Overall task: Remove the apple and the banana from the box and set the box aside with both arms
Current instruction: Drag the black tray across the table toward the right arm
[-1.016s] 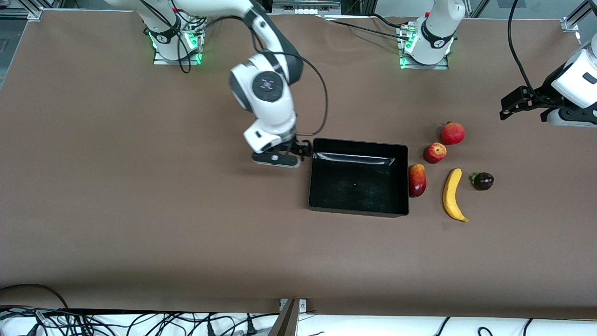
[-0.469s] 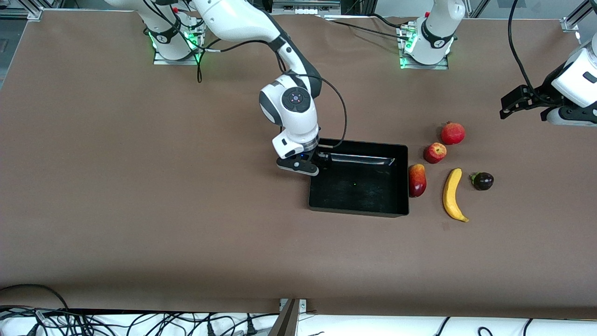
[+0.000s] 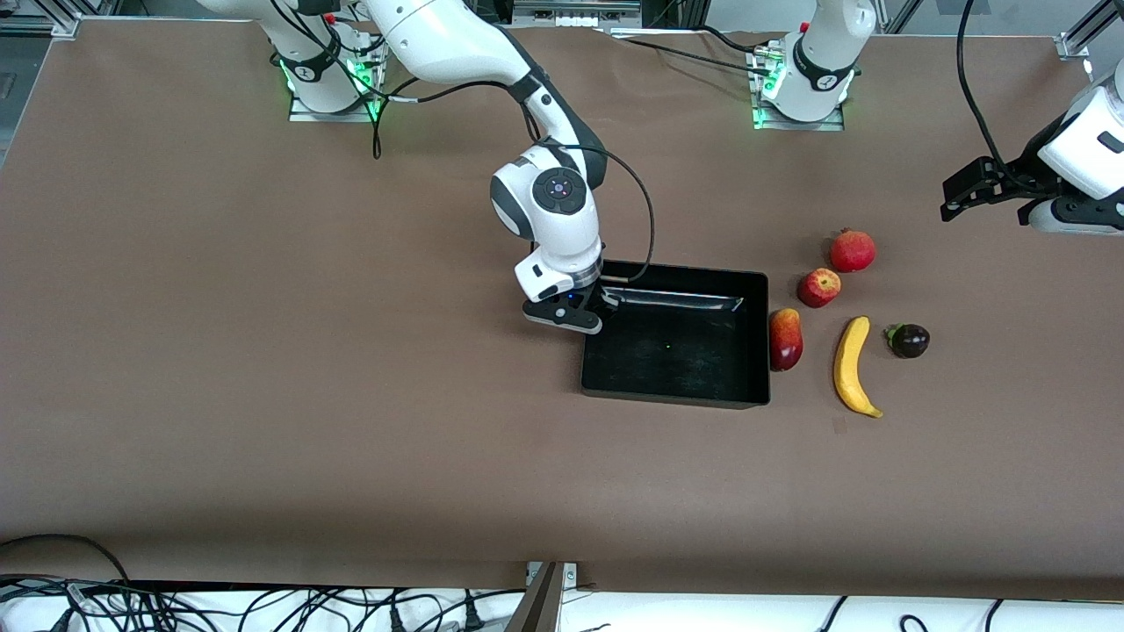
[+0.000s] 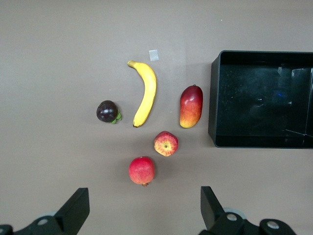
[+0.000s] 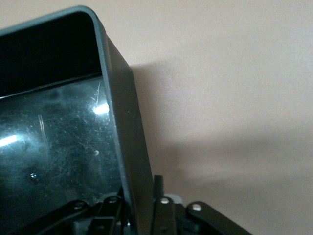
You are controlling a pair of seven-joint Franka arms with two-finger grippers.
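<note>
Fruit already lying out on the counter (image 3: pixel 263 351), the right hand (image 3: pixel 590 309) is clamping the black box's (image 3: pixel 674 386) wall at the right arm's end to drag it aside, while the left hand (image 4: pixel 142 218) is waiting, spread apart, over the apple (image 3: pixel 818 287) and banana (image 3: pixel 851 366) beside the box.

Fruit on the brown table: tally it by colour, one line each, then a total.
Red: 3, the round red pomegranate, small red yellow-streaked apple and elongated red-yellow mango
Yellow: 1, the long curved yellow banana
Dark purple: 1, the small round dark purple fruit
Total: 5
</note>
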